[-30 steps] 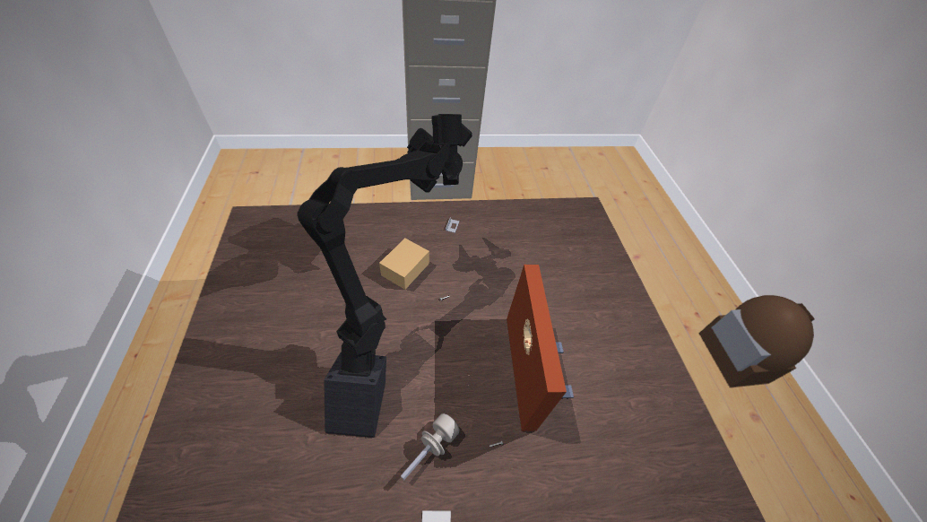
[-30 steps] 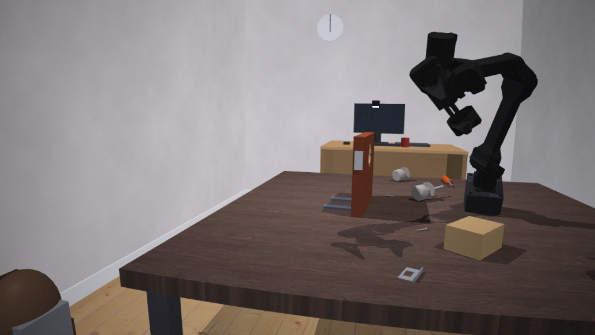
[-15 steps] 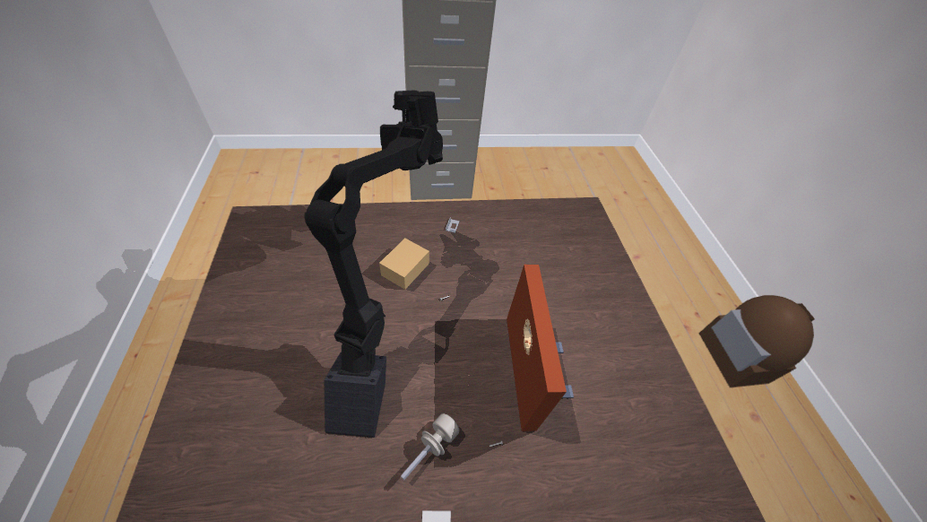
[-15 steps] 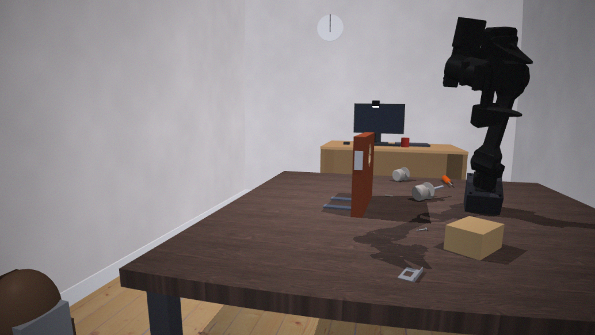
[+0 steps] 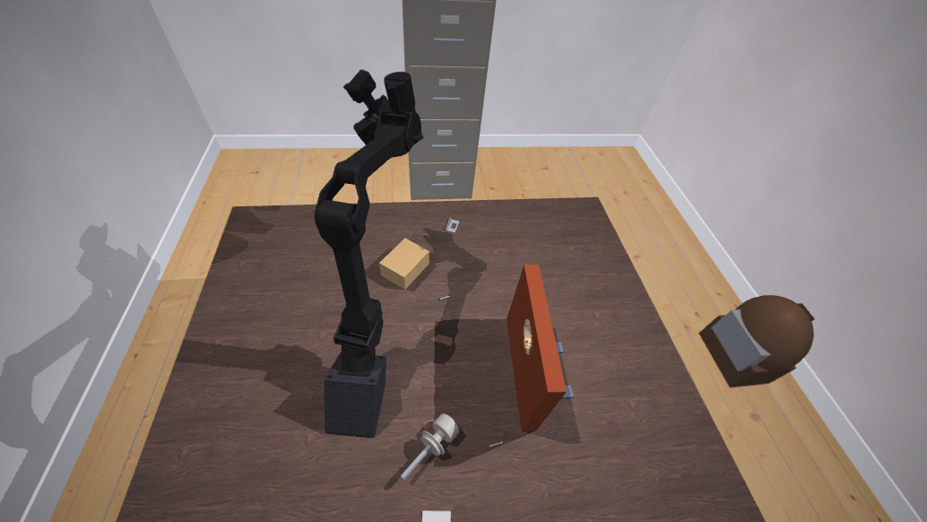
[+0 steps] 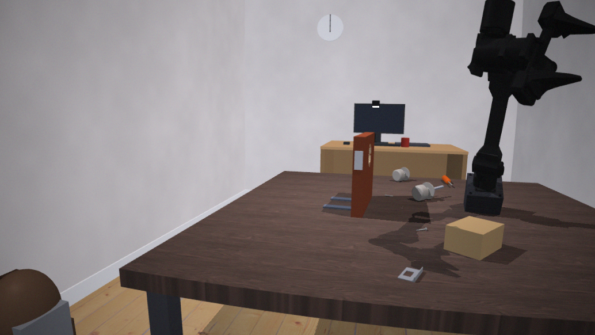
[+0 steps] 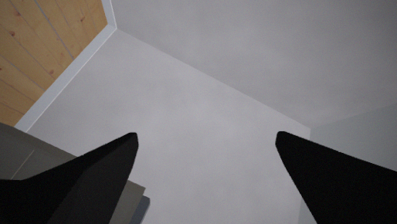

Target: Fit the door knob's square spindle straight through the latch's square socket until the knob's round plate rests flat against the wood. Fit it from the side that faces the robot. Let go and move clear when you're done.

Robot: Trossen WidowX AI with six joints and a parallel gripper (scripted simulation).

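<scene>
The white door knob (image 5: pixel 444 429) (image 6: pixel 422 191) lies on its side on the dark table (image 5: pixel 259 311) (image 6: pixel 270 241), just in front of the arm's base (image 5: pixel 353 395). Its square spindle (image 5: pixel 415 463) points away from the door. The orange-red wooden door piece (image 5: pixel 541 369) (image 6: pixel 361 183) stands upright on grey brackets, with the latch socket (image 5: pixel 527 335) (image 6: pixel 369 154) in its face. My gripper (image 6: pixel 587 52) (image 7: pixel 208 138) is open and empty. It is raised high above the table, far from the knob, and faces the wall and ceiling.
A cardboard box (image 5: pixel 403 262) (image 6: pixel 473 236) and a small grey strike plate (image 5: pixel 452 224) (image 6: pixel 409 274) lie behind the arm. Loose screws (image 5: pixel 444 297) (image 5: pixel 496 444) lie on the table. A second knob (image 6: pixel 400 174) and an orange screwdriver (image 6: pixel 446 179) lie beyond. A filing cabinet (image 5: pixel 447 97) stands behind the table.
</scene>
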